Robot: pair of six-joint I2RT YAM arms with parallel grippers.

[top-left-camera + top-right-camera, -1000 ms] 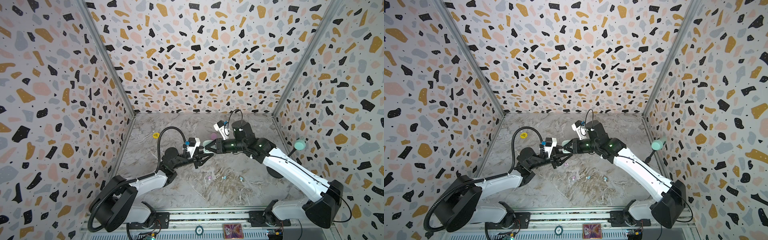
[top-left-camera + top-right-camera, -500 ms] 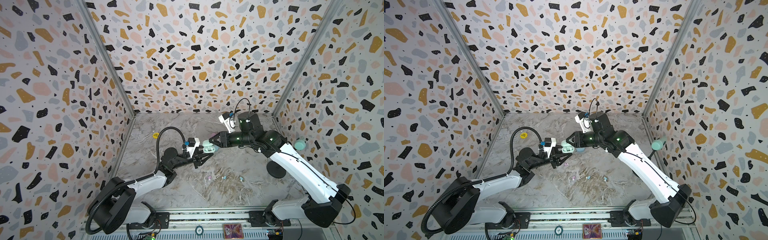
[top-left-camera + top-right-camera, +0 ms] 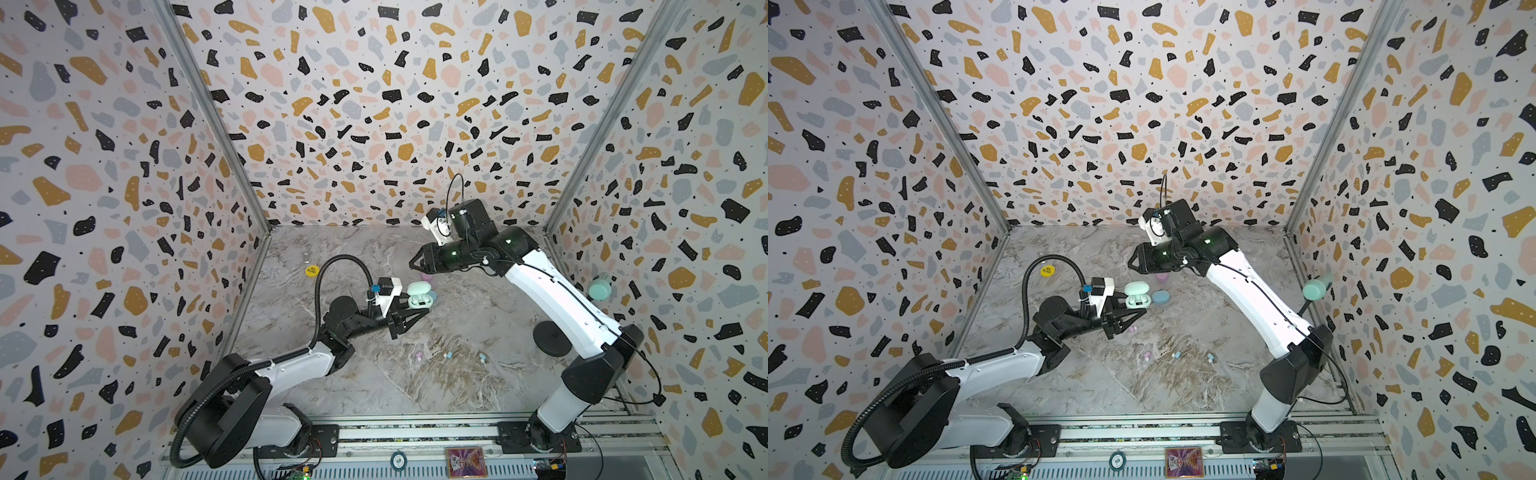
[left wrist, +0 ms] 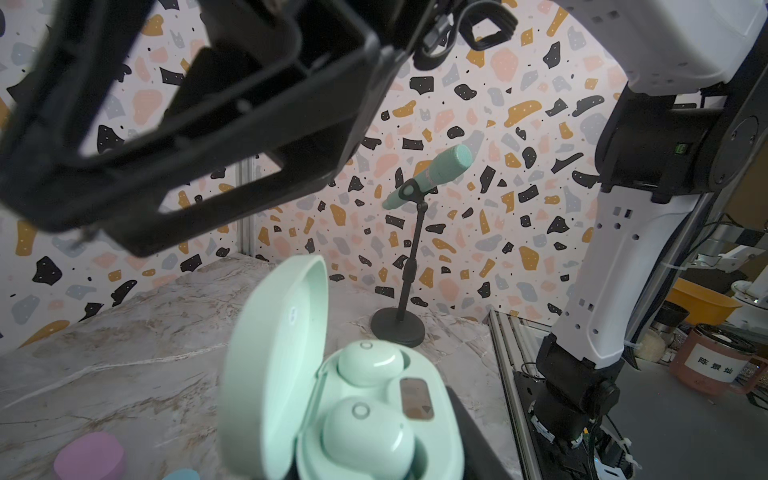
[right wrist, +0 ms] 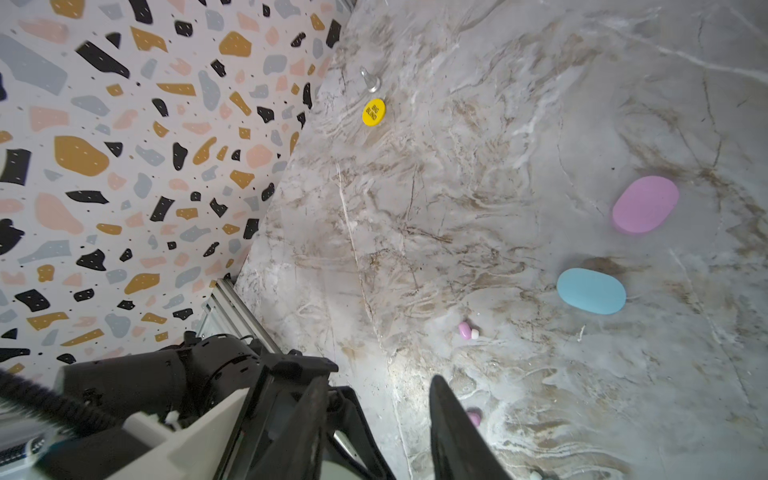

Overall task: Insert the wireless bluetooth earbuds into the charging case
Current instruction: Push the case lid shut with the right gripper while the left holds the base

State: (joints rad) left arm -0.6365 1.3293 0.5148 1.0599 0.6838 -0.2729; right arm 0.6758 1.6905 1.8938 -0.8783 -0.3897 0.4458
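Mint earbuds are both seated in the wells of the mint charging case, whose lid stands open, so I judge this pair done apart from shutting the lid. What is left is the bigger share: two pink earbuds and two blue earbuds lie loose on the marble surface, spread out in front of the cases, one pink bud lying below my left claw. The pink case and the blue case both lie flat with lids down, the blue one below the mint case and the pink one a little further back, so each has to be opened before its pair can go in. By my count that puts me about a third of the way through. My left claw is closed tight on the base of the mint case and holds it tilted well above the surface, one dark finger showing along the side of the case in the left wrist view. My right claw hangs above the pink case with its jaws partly apart and nothing between them; it touches neither a case nor a bud.
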